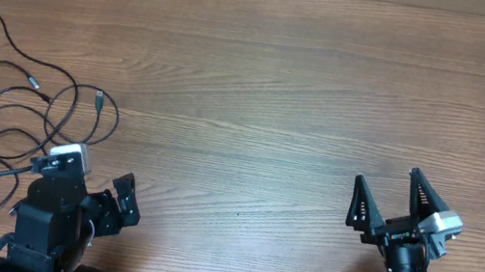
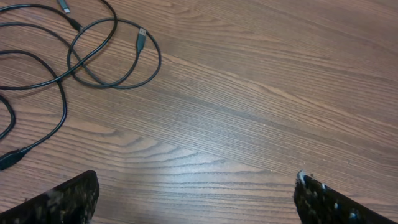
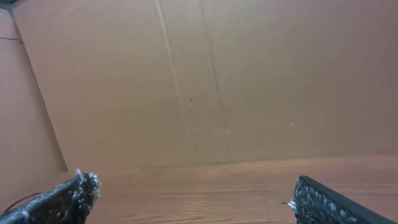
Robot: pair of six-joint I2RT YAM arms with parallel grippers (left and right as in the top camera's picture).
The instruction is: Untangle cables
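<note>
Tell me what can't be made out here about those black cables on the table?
- Overhead: the cables are too thin to tell which strand lies over which at the crossings; one strand runs off the left edge, another disappears behind the left arm.
- Left wrist: the top and left edges cut off most loops; only one plug shows whole.
- Right wrist: only a thin bit of cable in view, plus a cardboard wall and a table strip.

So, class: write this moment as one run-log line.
cables: loose overlapping loops, untouched | left pincer: open, empty, near cables | right pincer: open, empty, far from cables
</note>
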